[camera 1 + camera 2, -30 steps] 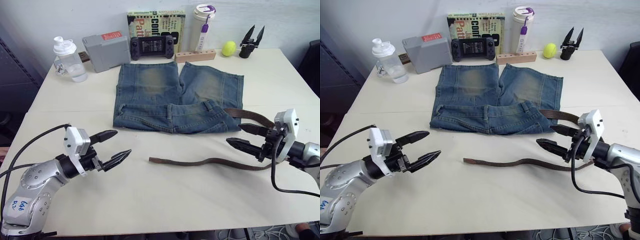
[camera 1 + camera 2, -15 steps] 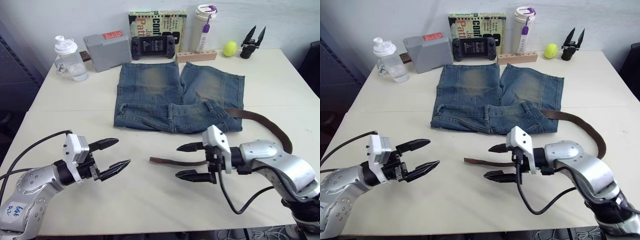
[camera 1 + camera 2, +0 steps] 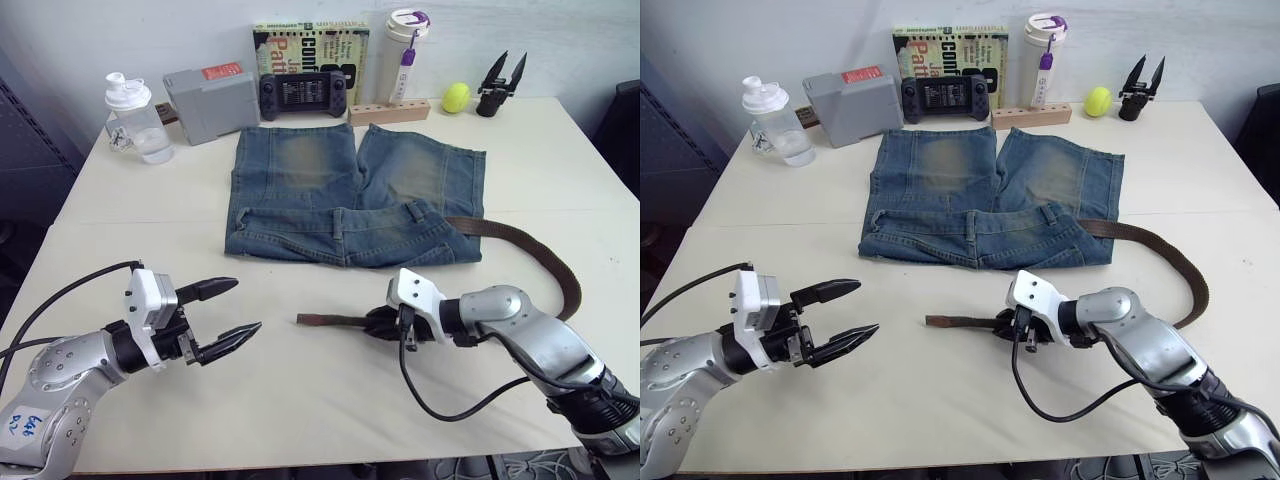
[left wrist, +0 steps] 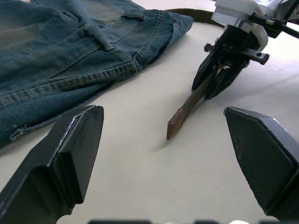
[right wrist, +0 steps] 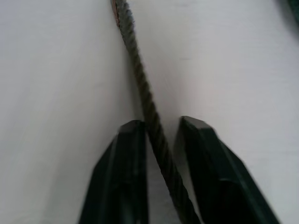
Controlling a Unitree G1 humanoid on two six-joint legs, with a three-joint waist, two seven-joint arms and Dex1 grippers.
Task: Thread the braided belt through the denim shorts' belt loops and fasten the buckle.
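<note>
Crosswise, braided belt [image 3: 335, 321] tip leftward.

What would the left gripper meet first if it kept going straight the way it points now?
Probably the free tip of the braided belt, lying on the table between the open left gripper and the right gripper, which is closing on the strap a little further back. Depth is uncertain; it might pass just beside the tip.

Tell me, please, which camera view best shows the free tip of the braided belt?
The left wrist view: the braided belt tip lies on the table, just ahead of the right gripper. Both eye views show it small; the right wrist view shows the strap between the jaws.
</note>
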